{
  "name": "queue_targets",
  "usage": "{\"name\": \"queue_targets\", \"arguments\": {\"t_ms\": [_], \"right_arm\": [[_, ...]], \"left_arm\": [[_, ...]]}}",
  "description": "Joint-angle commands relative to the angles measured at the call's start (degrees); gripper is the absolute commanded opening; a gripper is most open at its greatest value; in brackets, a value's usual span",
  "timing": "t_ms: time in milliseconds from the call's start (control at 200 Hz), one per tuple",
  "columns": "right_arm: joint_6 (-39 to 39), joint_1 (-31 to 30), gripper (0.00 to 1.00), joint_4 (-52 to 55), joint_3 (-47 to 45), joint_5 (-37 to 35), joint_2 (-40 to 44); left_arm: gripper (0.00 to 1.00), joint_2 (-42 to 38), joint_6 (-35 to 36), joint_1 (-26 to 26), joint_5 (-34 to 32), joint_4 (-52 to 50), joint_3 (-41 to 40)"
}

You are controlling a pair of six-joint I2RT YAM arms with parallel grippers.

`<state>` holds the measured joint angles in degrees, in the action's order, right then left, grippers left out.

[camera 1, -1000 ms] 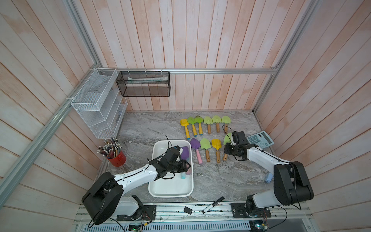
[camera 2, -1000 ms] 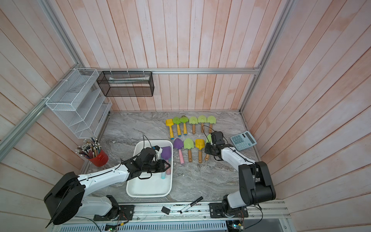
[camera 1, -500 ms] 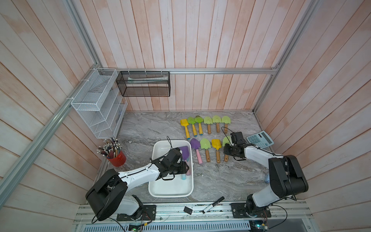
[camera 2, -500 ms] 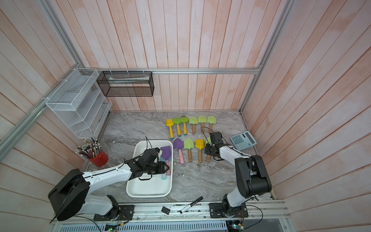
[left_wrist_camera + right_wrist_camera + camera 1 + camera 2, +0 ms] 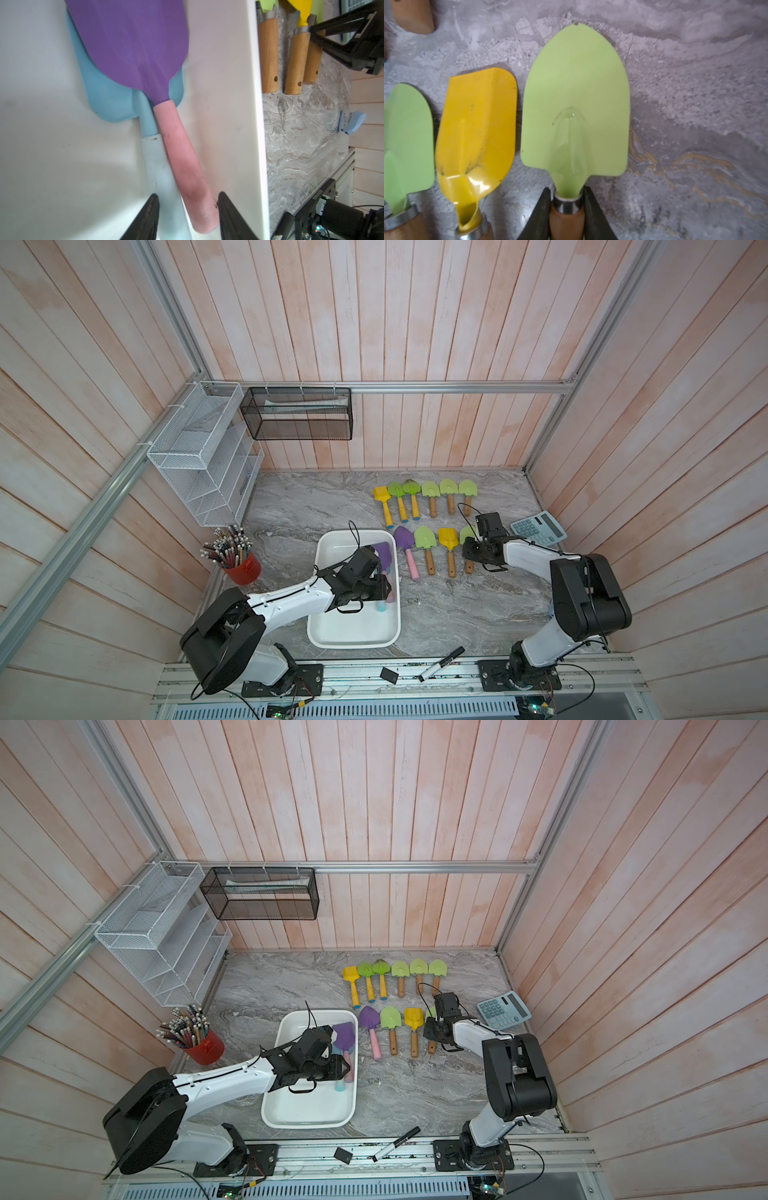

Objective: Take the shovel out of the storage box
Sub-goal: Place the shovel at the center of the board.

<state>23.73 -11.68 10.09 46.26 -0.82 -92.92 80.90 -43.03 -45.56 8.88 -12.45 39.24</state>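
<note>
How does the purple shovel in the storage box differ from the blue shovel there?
The purple shovel has a pink handle; the blue shovel has a pale one. The purple shovel lies on top, the blue shovel beneath. Both lie in the storage box, blades the same way.

blocked: storage box wall (image 5: 224, 104) beside pink handle (image 5: 182, 166) | free: marble tabletop (image 5: 457, 614) (front)

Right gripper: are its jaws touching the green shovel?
Touching. Right wrist view: right gripper jaws press both sides of the green shovel handle, no gap.

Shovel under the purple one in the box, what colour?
Light blue shovel, clearest in the left wrist view.
</note>
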Motion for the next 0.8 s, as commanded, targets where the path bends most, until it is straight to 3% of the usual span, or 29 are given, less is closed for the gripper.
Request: {"name": "queue_targets", "arguments": {"t_ms": [0, 185, 495, 795], "right_arm": [[-0.64, 0.41, 0.28, -0.42, 1.59, -1.58, -1.28], [-0.53, 0.40, 0.29, -0.41, 2.05, -1.46, -1.92], [-0.59, 0.42, 0.43, 0.40, 1.51, -0.84, 0.07], [1.24, 0.39, 0.47, -0.09, -2.25, -1.00, 10.16]], "left_arm": [[0.49, -1.42, 0.75, -0.77, -1.89, -1.52, 2.10], [0.49, -2.77, 0.59, -1.88, -3.47, -2.57, 3.75], [0.49, 0.48, -0.65, -4.12, -3.63, -0.79, 5.06], [0.49, 3.41, -1.93, -4.47, -5.55, -2.28, 5.63]]}}
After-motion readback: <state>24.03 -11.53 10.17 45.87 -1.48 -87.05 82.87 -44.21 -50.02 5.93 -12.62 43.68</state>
